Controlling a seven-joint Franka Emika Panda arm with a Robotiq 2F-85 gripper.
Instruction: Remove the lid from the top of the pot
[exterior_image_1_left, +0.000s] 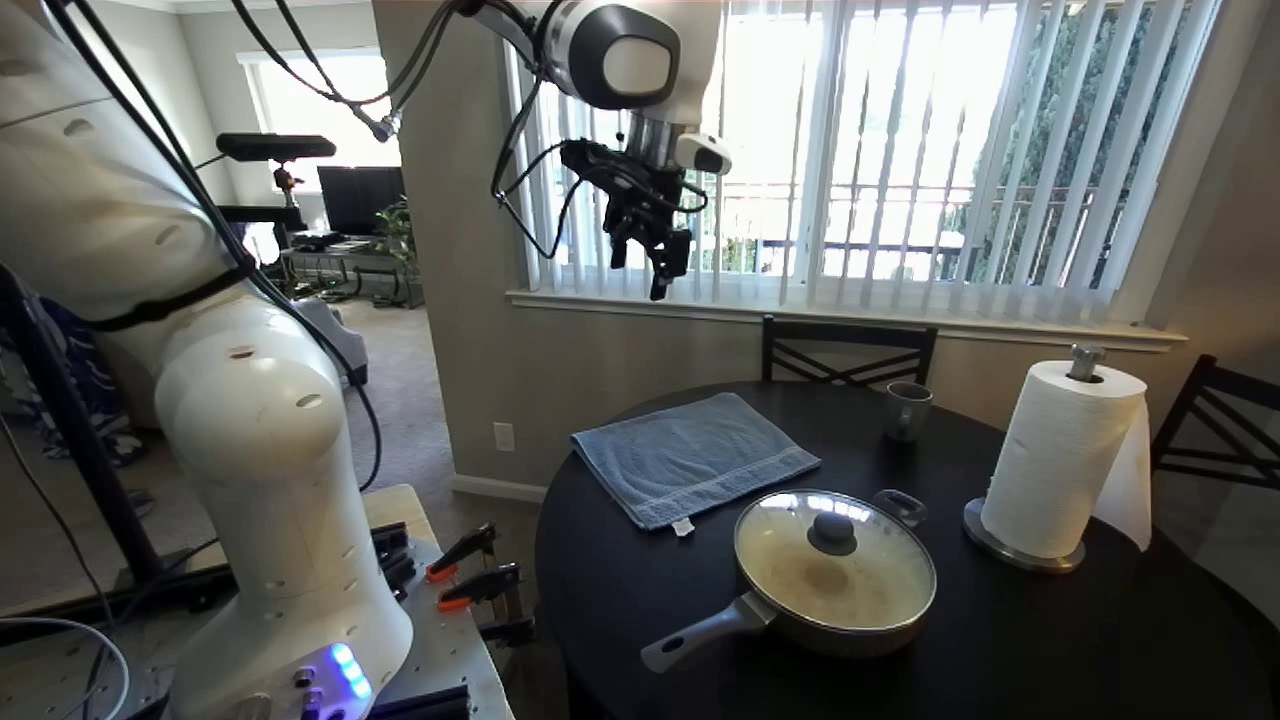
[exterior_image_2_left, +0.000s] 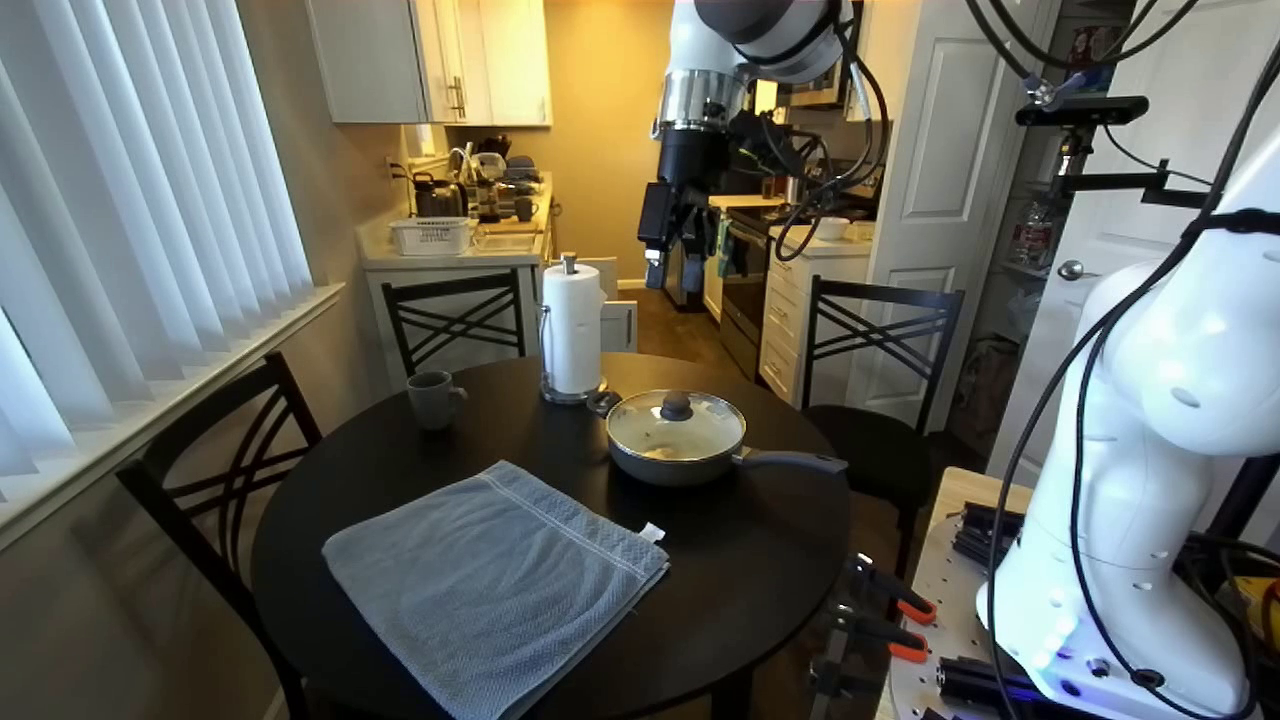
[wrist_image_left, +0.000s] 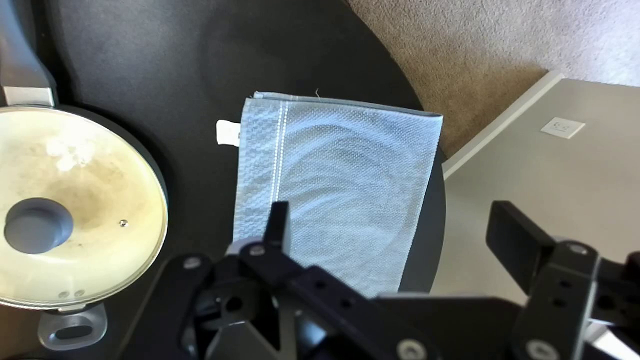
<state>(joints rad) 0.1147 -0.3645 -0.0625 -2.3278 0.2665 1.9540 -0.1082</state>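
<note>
The glass lid lies flat on the pot, with its dark centre knob pointing up. The pot stands on the dark round table with its long grey handle toward the robot's side. The lid and pot also show in an exterior view. In the wrist view the lid and the pot handle are at the left, partly cut off by the frame edge. My gripper is high above the table, away from the pot. In the wrist view the gripper has its fingers wide apart with nothing between them.
A folded grey-blue cloth lies on the table beside the pot. A paper towel roll stands near the pot's small loop handle. A grey mug stands farther back. Chairs surround the table; a window with blinds is behind.
</note>
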